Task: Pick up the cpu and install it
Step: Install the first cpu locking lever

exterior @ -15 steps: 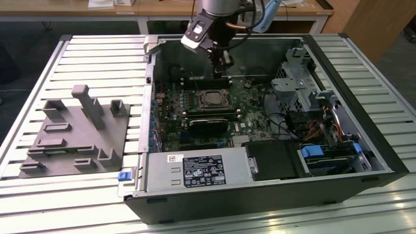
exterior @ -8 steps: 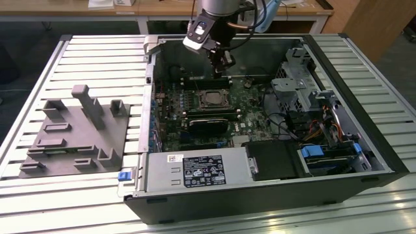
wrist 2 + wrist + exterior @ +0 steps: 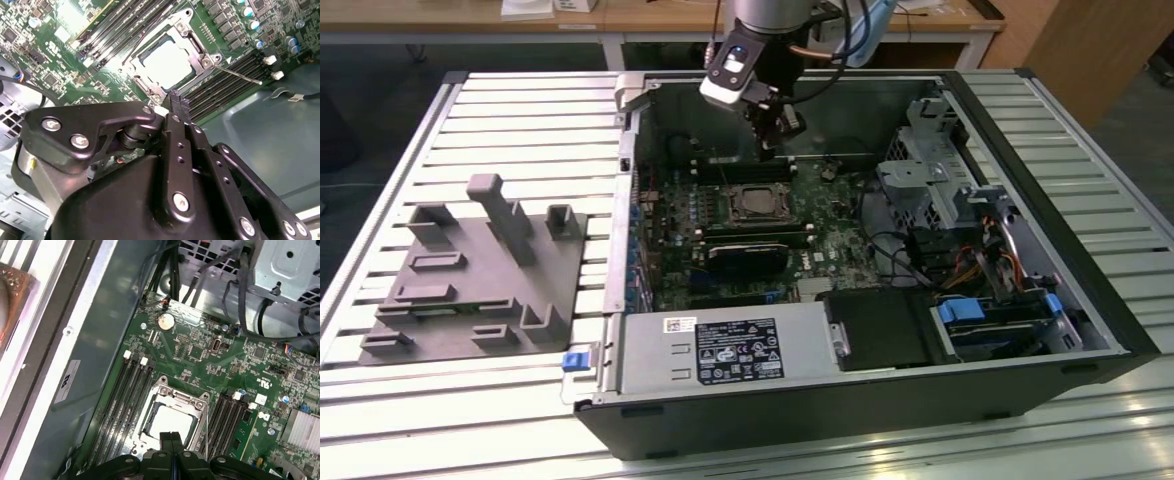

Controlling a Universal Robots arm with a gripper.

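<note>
The cpu point(image 3: 754, 203) lies flat in the motherboard socket inside the open computer case point(image 3: 1067, 300), its silver-grey top facing up. It shows bright in both wrist views point(image 3: 167, 62) point(image 3: 167, 425), ringed by the socket's metal frame point(image 3: 175, 395). A thin metal lever point(image 3: 240, 76) sticks out beside the socket. My gripper point(image 3: 769, 140) hangs just above the board, on the far side of the socket in the exterior view. Its two fingers point(image 3: 177, 102) are pressed together with nothing between them, and the gripper point(image 3: 171, 436) tips sit over the cpu's edge.
Memory slots point(image 3: 125, 395) flank the socket. A grey fixture plate point(image 3: 467, 280) with upright posts lies on the slatted table at the exterior view's left. The power supply point(image 3: 720, 350), drive cage point(image 3: 934, 170), loose cables point(image 3: 235, 285) and case walls crowd the board.
</note>
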